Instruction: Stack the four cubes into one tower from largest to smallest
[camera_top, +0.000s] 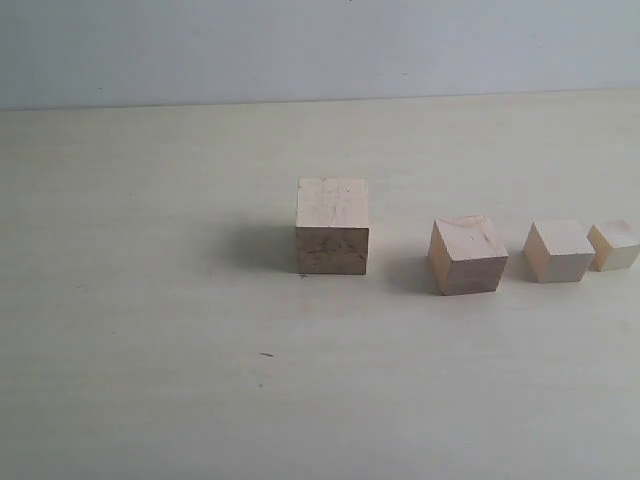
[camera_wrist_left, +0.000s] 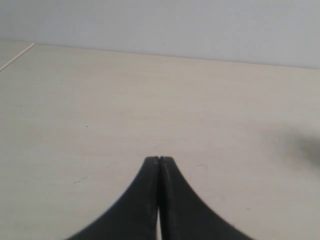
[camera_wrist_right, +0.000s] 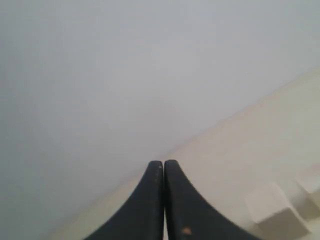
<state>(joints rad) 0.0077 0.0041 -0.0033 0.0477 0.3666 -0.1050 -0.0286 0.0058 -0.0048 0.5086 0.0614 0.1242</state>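
Note:
Four pale wooden cubes stand apart in a row on the table in the exterior view. The largest cube (camera_top: 332, 225), with dark grain smudges, is near the middle. To its right come the second cube (camera_top: 467, 254), the third cube (camera_top: 558, 250) and the smallest cube (camera_top: 614, 245) at the right edge. No tower stands. Neither arm shows in the exterior view. My left gripper (camera_wrist_left: 159, 159) is shut and empty over bare table. My right gripper (camera_wrist_right: 163, 162) is shut and empty; two blurred cubes (camera_wrist_right: 275, 210) lie beyond it.
The pale wooden table (camera_top: 150, 330) runs back to a grey-white wall (camera_top: 300, 50). A table edge line (camera_wrist_left: 17, 56) shows in the left wrist view. A soft shadow (camera_wrist_left: 302, 145) lies on the table there.

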